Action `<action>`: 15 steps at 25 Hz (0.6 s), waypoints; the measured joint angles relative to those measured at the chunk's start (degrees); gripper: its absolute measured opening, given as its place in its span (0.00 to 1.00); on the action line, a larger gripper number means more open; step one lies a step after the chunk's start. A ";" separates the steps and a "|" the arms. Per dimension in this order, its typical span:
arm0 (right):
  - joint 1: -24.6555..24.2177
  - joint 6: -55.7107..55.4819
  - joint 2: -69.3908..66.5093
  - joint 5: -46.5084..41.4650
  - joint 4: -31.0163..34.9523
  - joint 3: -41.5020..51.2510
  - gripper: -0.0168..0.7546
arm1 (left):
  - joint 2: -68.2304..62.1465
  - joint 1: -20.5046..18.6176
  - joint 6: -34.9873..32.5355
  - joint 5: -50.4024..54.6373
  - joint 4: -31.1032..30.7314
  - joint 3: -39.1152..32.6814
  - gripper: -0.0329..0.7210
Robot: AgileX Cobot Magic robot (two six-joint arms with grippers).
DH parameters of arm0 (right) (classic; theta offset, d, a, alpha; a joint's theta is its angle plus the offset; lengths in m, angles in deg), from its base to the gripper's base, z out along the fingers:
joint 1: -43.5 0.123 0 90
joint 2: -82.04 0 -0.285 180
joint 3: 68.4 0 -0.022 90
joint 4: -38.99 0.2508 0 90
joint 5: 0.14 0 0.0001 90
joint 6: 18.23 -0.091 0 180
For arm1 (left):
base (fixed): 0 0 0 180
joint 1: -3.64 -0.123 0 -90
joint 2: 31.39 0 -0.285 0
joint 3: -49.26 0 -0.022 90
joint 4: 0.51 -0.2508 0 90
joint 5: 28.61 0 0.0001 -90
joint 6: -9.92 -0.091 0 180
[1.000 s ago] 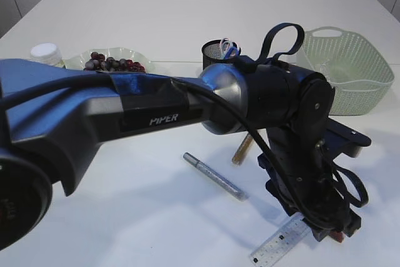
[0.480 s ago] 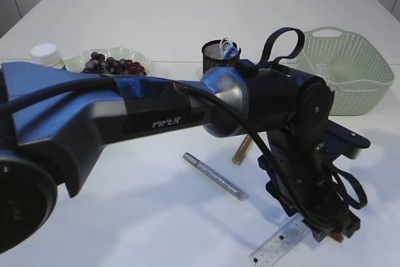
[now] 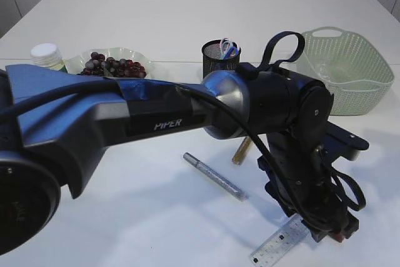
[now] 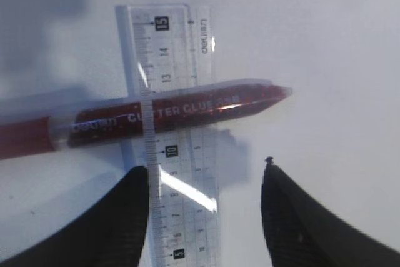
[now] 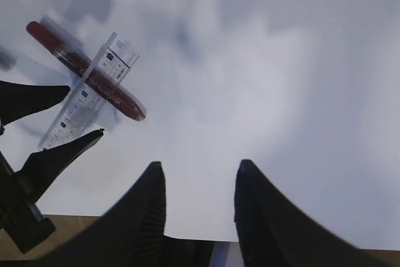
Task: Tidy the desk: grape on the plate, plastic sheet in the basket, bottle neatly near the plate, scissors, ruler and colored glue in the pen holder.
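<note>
My left gripper (image 4: 206, 167) hangs open just above a clear ruler (image 4: 169, 60), its left finger over the ruler's edge. A red glitter glue (image 4: 181, 110) lies across that ruler, just beyond the fingertips. From outside, the ruler (image 3: 281, 242) pokes out below the left gripper (image 3: 337, 232) at the front right. My right gripper (image 5: 200, 167) is open over bare table, with the red glue (image 5: 119, 101) up to its left. Grapes (image 3: 112, 65) fill the plate (image 3: 140, 54), with the bottle (image 3: 47, 54) beside it. Scissors (image 3: 230, 47) stand in the pen holder (image 3: 219, 60). I cannot make out the plastic sheet.
A silver glue (image 3: 215, 176) and a gold glue (image 3: 242, 149) lie mid-table. The green basket (image 3: 350, 92) stands at the back right. My left arm (image 3: 156, 123) crosses the whole front of the exterior view and hides much of the table.
The left arm's long link has shifted slightly; its gripper stays over the ruler. Neither gripper has opened or shut.
</note>
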 joint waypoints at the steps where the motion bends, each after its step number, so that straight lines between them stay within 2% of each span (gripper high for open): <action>1: 0.00 0.00 0.00 0.00 0.00 0.00 0.42 | 0.00 0.00 0.00 -0.09 -0.04 0.00 0.60; 15: 0.00 1.25 0.00 0.00 1.76 0.00 0.43 | 0.00 -0.35 0.00 -0.09 0.06 0.00 0.60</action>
